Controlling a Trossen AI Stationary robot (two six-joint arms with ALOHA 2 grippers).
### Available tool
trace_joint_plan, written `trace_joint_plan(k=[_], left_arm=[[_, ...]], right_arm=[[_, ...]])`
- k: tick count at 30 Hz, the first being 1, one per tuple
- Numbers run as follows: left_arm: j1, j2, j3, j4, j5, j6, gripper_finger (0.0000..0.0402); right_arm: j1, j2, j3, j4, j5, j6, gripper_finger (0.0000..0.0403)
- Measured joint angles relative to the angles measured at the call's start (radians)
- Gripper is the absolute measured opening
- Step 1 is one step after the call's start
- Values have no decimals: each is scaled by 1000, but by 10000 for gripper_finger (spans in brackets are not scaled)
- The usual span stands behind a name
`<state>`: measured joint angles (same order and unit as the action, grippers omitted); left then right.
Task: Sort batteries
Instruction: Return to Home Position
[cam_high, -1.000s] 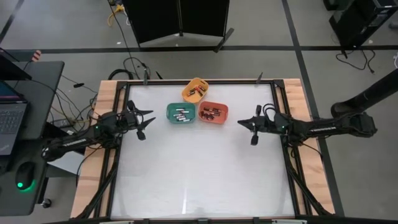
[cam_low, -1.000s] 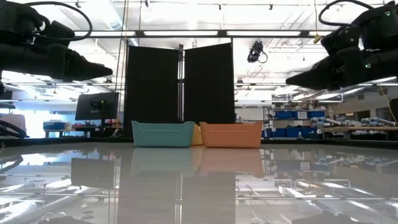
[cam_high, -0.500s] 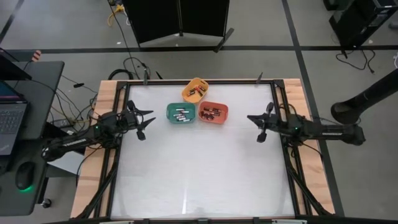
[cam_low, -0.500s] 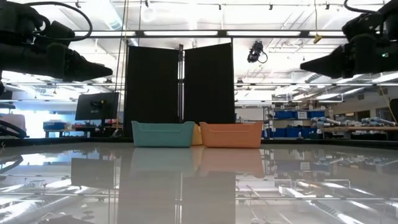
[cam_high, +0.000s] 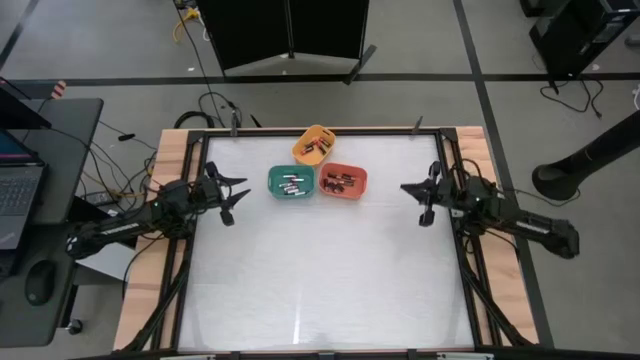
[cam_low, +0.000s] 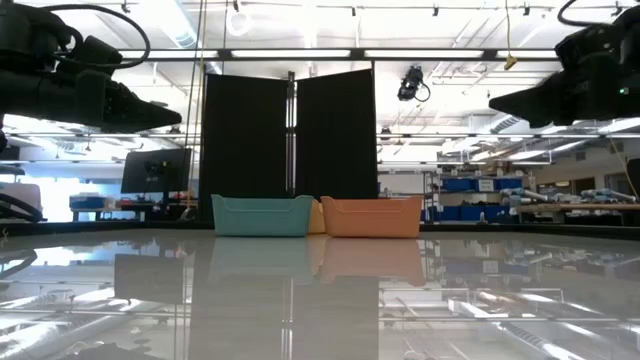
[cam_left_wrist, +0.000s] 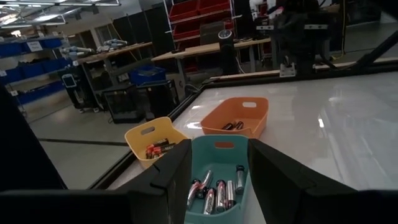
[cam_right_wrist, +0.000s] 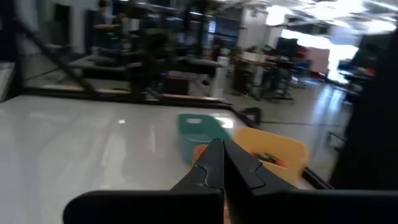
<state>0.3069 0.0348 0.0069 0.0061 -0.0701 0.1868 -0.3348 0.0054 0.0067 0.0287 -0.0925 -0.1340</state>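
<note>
High view: batteries (cam_high: 292, 185) fill the green bin (cam_high: 274, 181), yellow bin (cam_high: 303, 150) and orange bin (cam_high: 360, 182); none on the table (cam_high: 320, 270). Left end effector (cam_left_wrist: 219, 149) partly open, right end effector (cam_right_wrist: 215, 149) pinched closed, both empty; sorting appears finished.

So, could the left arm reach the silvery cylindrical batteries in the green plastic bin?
Probably yes: the left arm's open fingers point straight at the open-topped green plastic bin of silvery batteries, with nothing standing between.

Laptop (cam_high: 14, 200) and mouse (cam_high: 38, 284) (on dark desk (cam_high: 76, 122))
</note>
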Motion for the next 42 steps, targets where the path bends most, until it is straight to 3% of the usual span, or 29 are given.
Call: trace_joint_plan(k=[5, 11, 19, 28, 42], left_arm=[[0, 29, 0, 0, 1, -12, 163], [0, 77, 0, -1, 1, -25, 163], [0, 116, -1, 6, 1, -29, 163], [0, 117, -1, 9, -1, -76, 163], [0, 116, -1, 50, -1, -113, 163]], right_arm=[[-121, 25, 7, 1, -122, 65, 5], [-177, 89, 7, 3, -137, 91, 7], [-190, 180, 7, 3, -137, 123, 20], [-189, 177, 7, 3, -137, 108, 16], [-189, 178, 7, 4, -137, 210, 30]])
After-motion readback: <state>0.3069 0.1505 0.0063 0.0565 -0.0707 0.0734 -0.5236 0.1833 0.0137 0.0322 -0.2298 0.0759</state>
